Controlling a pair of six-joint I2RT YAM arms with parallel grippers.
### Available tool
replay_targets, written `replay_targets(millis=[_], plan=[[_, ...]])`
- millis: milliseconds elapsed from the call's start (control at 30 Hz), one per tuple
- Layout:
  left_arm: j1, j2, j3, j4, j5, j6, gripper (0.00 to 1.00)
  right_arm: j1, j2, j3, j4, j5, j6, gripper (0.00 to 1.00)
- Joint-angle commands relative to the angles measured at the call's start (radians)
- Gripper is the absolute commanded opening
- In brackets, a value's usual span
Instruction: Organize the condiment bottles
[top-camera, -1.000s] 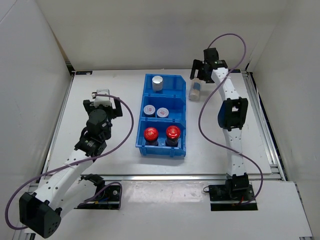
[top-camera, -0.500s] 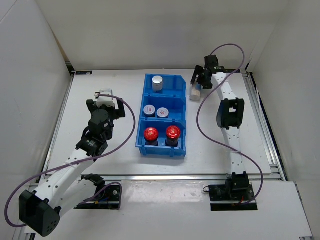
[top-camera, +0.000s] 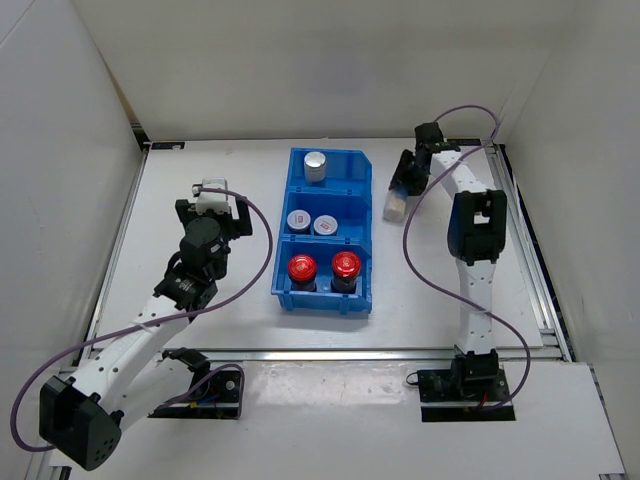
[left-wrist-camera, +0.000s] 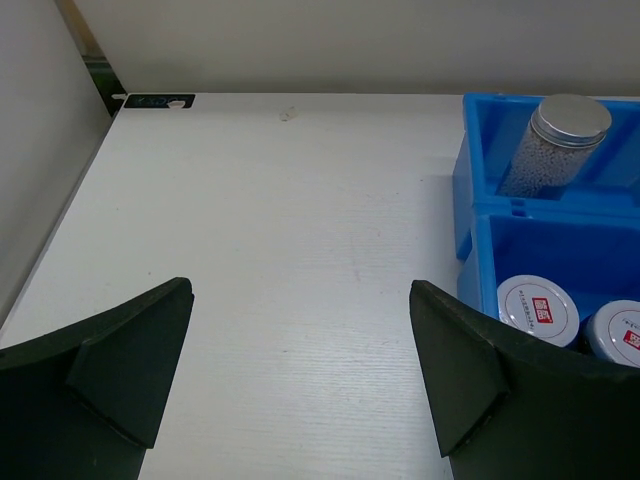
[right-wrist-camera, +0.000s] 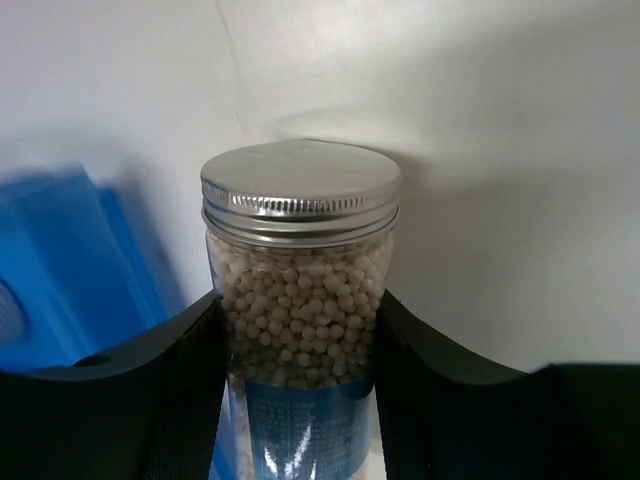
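My right gripper is shut on a tall silver-capped bottle of white beads with a blue label, tilted just right of the blue bin; the bottle also shows in the top view. The bin's far compartment holds the other tall bottle, which also shows in the left wrist view. The middle one holds two short silver-lidded jars. The near one holds two red-capped jars. My left gripper is open and empty over the table left of the bin.
White enclosure walls surround the white table. Purple cables loop off both arms. A metal rail runs along the table's near edge. The bin's blue wall stands right of my left gripper.
My right gripper has swung down and toward me with the tall bottle, which now tilts more. My left arm has edged slightly to the right.
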Motion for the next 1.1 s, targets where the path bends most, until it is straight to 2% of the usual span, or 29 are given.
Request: replay_targets(millis=[0, 67, 100, 133, 267, 400, 533, 567, 733, 767, 833, 867, 967, 1000, 1067], plan=[[-0.005, -0.007, 0.032, -0.010, 0.020, -0.015, 1.00, 0.026, -0.121, -0.241, -0.165, 0.059, -0.002, 0.14], [-0.005, -0.007, 0.032, -0.011, 0.020, -0.015, 1.00, 0.035, -0.182, -0.396, -0.143, 0.098, -0.002, 0.21], [-0.005, -0.007, 0.032, -0.011, 0.020, -0.015, 1.00, 0.035, -0.227, -0.433, -0.131, 0.099, -0.002, 0.29], [-0.005, -0.007, 0.041, -0.011, 0.020, -0.015, 1.00, 0.035, -0.243, -0.460, -0.131, 0.108, -0.002, 0.49], [-0.005, -0.007, 0.041, -0.011, 0.020, -0.015, 1.00, 0.035, -0.301, -0.501, -0.131, 0.119, -0.011, 0.78], [-0.005, 0.003, 0.041, -0.020, 0.020, -0.015, 1.00, 0.035, -0.302, -0.414, -0.174, 0.136, -0.029, 0.87], [-0.005, 0.003, 0.041, -0.020, 0.020, -0.015, 1.00, 0.015, -0.220, -0.285, -0.237, 0.126, -0.041, 0.87], [-0.005, 0.012, 0.041, -0.020, 0.020, -0.015, 1.00, 0.005, -0.173, -0.207, -0.255, 0.114, -0.041, 0.87], [-0.005, 0.012, 0.041, -0.020, 0.020, -0.015, 1.00, -0.014, -0.075, -0.056, -0.320, 0.125, -0.061, 0.78], [-0.005, 0.012, 0.041, -0.020, 0.020, -0.015, 1.00, -0.014, -0.062, -0.056, -0.320, 0.114, -0.061, 0.75], [-0.005, 0.021, 0.041, -0.020, 0.020, -0.015, 1.00, -0.024, -0.062, -0.065, -0.320, 0.103, -0.061, 0.63], [-0.005, 0.021, 0.041, -0.020, 0.020, -0.015, 1.00, -0.024, -0.071, -0.077, -0.320, 0.103, -0.061, 0.63], [-0.005, 0.021, 0.041, -0.020, 0.020, -0.015, 1.00, -0.024, -0.114, -0.154, -0.301, 0.094, -0.061, 0.50], [-0.005, 0.021, 0.041, -0.020, 0.020, -0.015, 1.00, -0.024, -0.139, -0.171, -0.288, 0.094, -0.061, 0.40], [-0.005, 0.021, 0.041, -0.020, 0.020, -0.015, 1.00, -0.024, -0.166, -0.213, -0.275, 0.103, -0.061, 0.32]])
